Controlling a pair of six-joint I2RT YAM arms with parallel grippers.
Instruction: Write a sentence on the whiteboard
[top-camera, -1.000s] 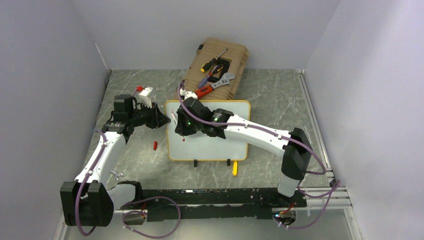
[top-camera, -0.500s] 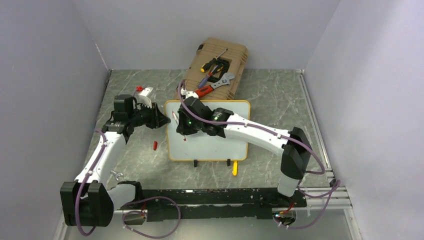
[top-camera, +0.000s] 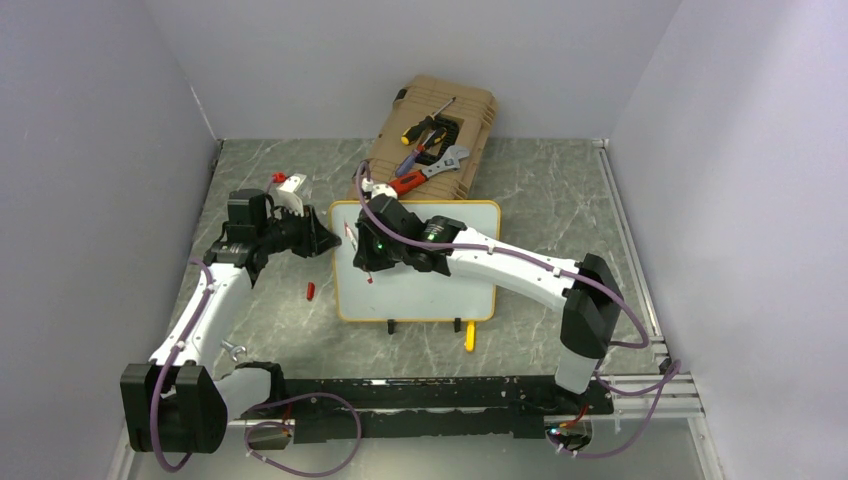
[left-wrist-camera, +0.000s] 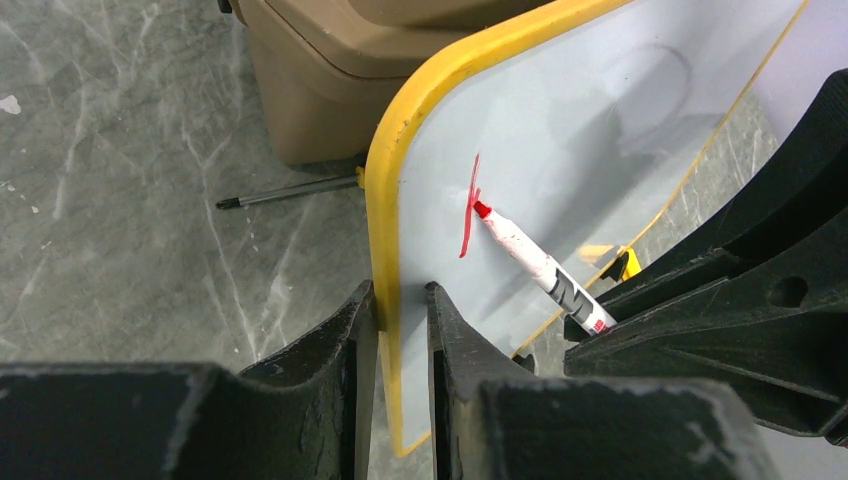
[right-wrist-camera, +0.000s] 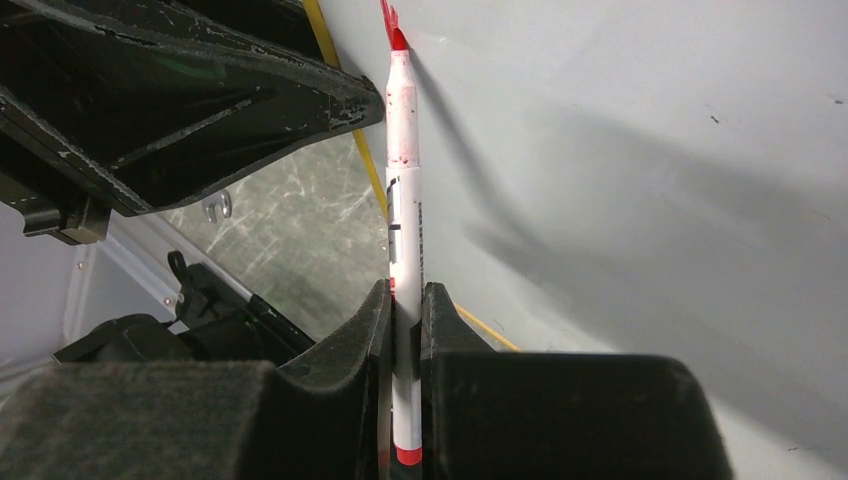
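**Whiteboard** (top-camera: 440, 295): middle of the desk (top-camera: 560, 200), long edges running left to right. It has a yellow frame, rounded corners and two black feet on the near edge. The far edge is just beside the case (top-camera: 470, 110), and the far-left corner is closest to it.

**Sentence** (left-wrist-camera: 468, 215): only one short red stroke, just inside the left frame by the far-left corner. No letter is readable.

**Left pincer** (left-wrist-camera: 400, 300): narrowly parted and clamped on the whiteboard's left edge, one finger on each face of the frame.

**Right pincer** (right-wrist-camera: 405, 300): closed tight on the marker (right-wrist-camera: 404, 150), gripping the lower barrel. It reaches in over the board from the right. The red tip touches the white face at the stroke.

**Case**: tan, at the far wall, with a screwdriver, wrench and other tools on its lid.

**Loose items:**
- A red cap (top-camera: 310, 291) on the desk left of the board, apart from it.
- A small yellow piece (top-camera: 469, 337) just beyond the near edge.
- A thin metal shaft (left-wrist-camera: 290, 190) that runs under the far-left corner.

**Open room:**
- Bare white face runs right and near of the marker tip.
- Bare desk lies between the board and the right wall.
- The left strip is narrow and holds the left arm and the cap.
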